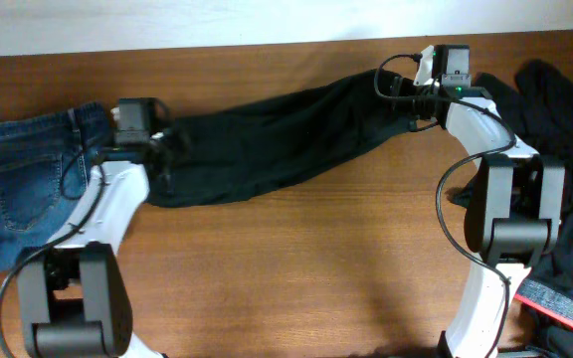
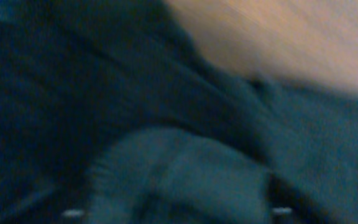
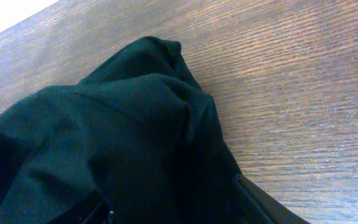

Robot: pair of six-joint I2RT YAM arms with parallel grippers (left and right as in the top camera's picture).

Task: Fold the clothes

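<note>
While blur hides whether the left tool (image 1: 171,140) grips, the right tool (image 1: 402,89) is part open at bunched, matte black trousers (image 1: 277,134).

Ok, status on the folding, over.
Left gripper at black trousers, grip blurred. Right gripper part open at other end. Trousers stretched, unfolded. Blue jeans crowd left end.

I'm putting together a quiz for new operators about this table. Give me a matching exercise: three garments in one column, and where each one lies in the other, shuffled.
Things:
1. black trousers
2. blue jeans
3. dark heap of clothes

Places:
A. at the right edge of the table
B. stretched across the far middle
C. at the left end

Pairs: 1-B, 2-C, 3-A
</note>
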